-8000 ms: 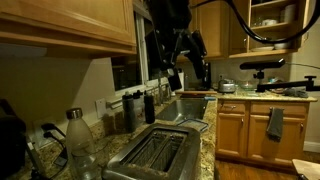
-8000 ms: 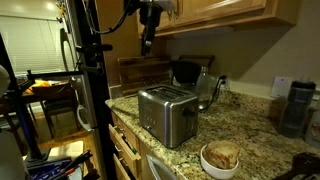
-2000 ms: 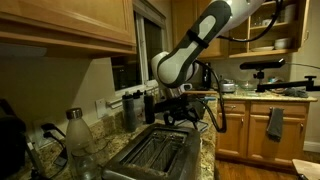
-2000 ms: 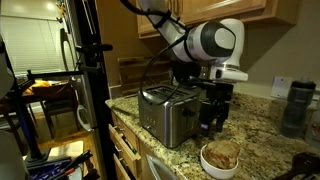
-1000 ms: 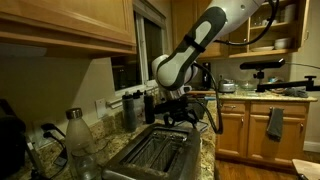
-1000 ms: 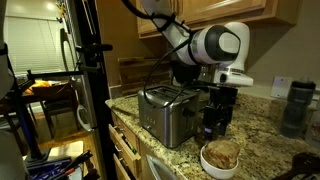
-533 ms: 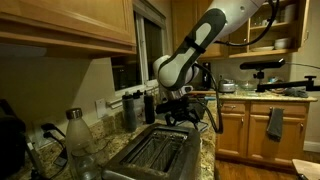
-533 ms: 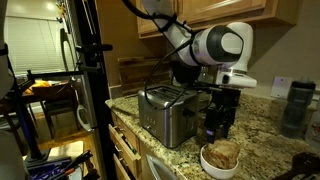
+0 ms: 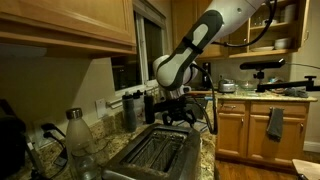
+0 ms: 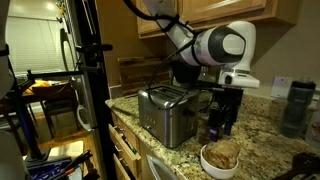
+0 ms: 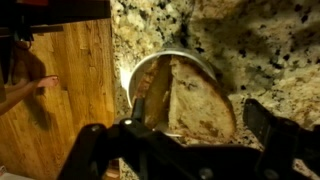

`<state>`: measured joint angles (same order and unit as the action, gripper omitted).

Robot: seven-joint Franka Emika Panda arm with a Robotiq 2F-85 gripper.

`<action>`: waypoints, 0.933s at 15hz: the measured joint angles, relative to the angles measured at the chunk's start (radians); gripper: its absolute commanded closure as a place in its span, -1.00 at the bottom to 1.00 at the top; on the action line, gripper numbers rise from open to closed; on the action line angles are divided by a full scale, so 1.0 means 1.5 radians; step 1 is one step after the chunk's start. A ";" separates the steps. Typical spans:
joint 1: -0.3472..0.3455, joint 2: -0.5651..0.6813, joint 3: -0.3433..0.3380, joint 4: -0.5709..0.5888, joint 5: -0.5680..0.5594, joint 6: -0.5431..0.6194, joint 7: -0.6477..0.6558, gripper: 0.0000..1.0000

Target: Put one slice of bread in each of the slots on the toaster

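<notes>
A silver two-slot toaster shows in both exterior views point(image 9: 153, 156) point(image 10: 166, 113), standing on the granite counter with both slots empty. A white bowl point(image 10: 221, 160) point(image 11: 135, 72) beside it holds slices of bread point(image 11: 199, 98) point(image 10: 223, 152). My gripper point(image 11: 200, 135) point(image 10: 220, 126) hangs open just above the bowl, pointing down. One finger is on each side of a bread slice and it grips nothing. In an exterior view the gripper point(image 9: 181, 116) is beyond the toaster's far end.
A clear bottle point(image 9: 78, 141) and dark canisters point(image 9: 135, 108) stand by the wall. A sink point(image 9: 186, 108) lies beyond the toaster. A black tumbler point(image 10: 297, 106) and a coffee maker point(image 10: 186, 72) are on the counter. Wooden cabinets hang overhead.
The arm came down from high above the counter to the bowl. Over the last second the gripper has shifted slightly further over the bowl and stayed open.
</notes>
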<state>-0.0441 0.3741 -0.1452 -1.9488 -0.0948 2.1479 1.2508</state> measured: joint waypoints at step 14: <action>0.000 0.043 -0.004 0.037 0.020 0.002 -0.025 -1.00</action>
<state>-0.0443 0.4388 -0.1507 -1.8936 -0.0645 2.1514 1.2128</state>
